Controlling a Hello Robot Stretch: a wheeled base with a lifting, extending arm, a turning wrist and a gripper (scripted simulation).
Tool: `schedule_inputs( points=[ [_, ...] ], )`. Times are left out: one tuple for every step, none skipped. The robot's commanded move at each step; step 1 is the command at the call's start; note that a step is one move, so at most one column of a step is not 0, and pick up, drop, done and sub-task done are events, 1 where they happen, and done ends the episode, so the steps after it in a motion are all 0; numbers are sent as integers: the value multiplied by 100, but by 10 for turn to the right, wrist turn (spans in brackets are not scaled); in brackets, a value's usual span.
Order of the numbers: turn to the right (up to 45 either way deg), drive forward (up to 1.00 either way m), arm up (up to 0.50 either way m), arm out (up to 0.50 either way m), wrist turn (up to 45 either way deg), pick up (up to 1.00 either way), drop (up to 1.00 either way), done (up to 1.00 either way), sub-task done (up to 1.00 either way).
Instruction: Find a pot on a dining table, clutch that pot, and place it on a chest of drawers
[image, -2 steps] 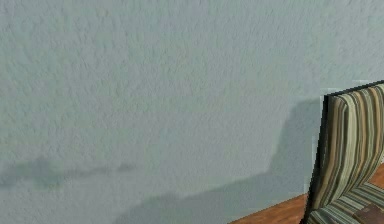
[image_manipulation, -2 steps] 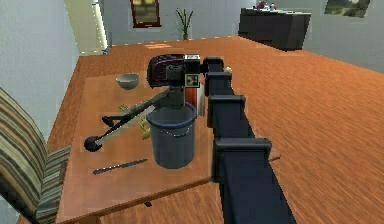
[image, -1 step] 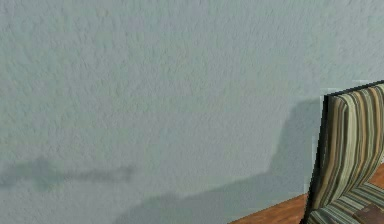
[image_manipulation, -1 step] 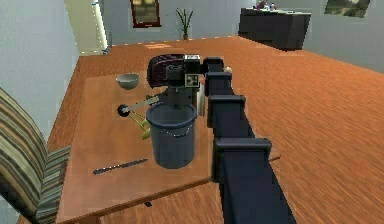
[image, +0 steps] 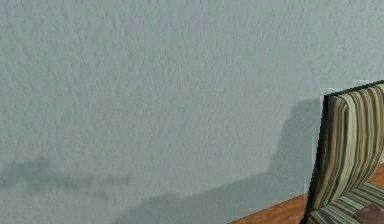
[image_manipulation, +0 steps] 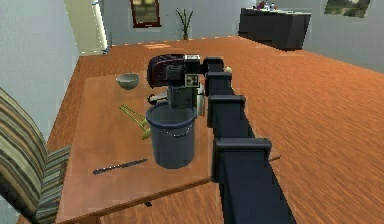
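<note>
Pot (image_manipulation: 172, 145)? Where?
Standing on the table (image_manipulation: 100, 130), right at the pincer (image_manipulation: 179, 103).
Gripped?
Can't tell its grip, or whether it holds anything. Bowl (image_manipulation: 127, 80) sits apart from it.

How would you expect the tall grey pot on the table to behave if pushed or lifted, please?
The pot looks tall for its base, so a push near the rim might tip it rather than slide it over the table. Its walls look rigid, probably metal, so it should keep its shape. Smooth sides may prove slippery.
</note>
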Motion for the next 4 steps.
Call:
schedule_inputs(
  points=[
    [0, 0, -14, 0, 0, 0, 0, 0, 0],
    [0, 0, 0, 0, 0, 100, 0, 0, 0],
    [0, 0, 10, 0, 0, 0, 0, 0, 0],
    [0, 0, 4, 0, 0, 0, 0, 0, 0]
  ],
)
